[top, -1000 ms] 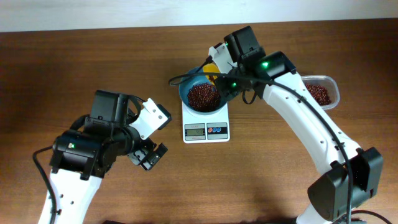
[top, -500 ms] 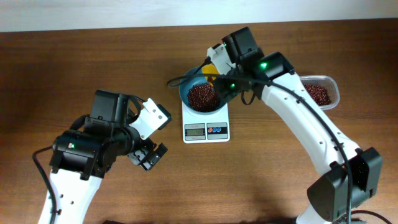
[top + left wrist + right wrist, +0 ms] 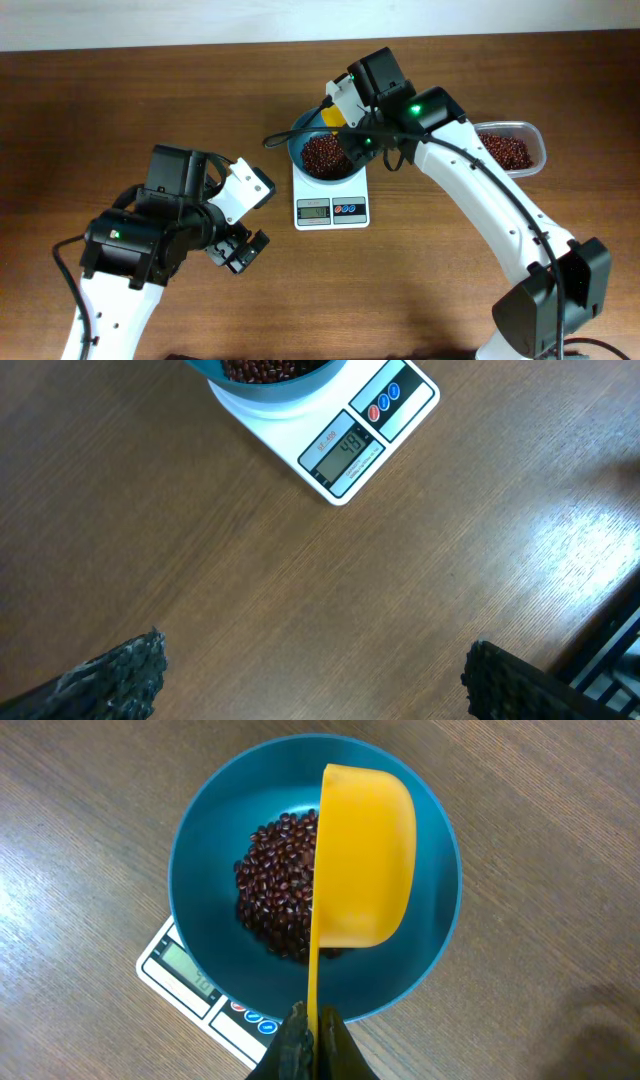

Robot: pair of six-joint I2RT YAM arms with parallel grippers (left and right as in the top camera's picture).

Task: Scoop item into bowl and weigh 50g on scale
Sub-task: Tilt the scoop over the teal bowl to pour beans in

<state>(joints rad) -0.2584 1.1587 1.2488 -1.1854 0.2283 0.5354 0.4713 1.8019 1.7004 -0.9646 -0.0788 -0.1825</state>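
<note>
Since a second ago the right hand (image 3: pixel 310 1038) has shifted slightly to the left. It is pinching the handle of the yellow scoop (image 3: pixel 365 870), which is turned on its side over the bowl (image 3: pixel 200 850). The beans (image 3: pixel 270 900) lie in the bowl, which stands on the scale (image 3: pixel 345 455) mid-bench near the far edge. The left hand (image 3: pixel 315 675) is spread above the bench (image 3: pixel 250 580).

The table (image 3: pixel 300 590) was surfaced in grained, lightly glossy wood; the scoop (image 3: pixel 365 860) was moulded in smooth plastic, the bowl (image 3: pixel 205 850) smoothly finished.
</note>
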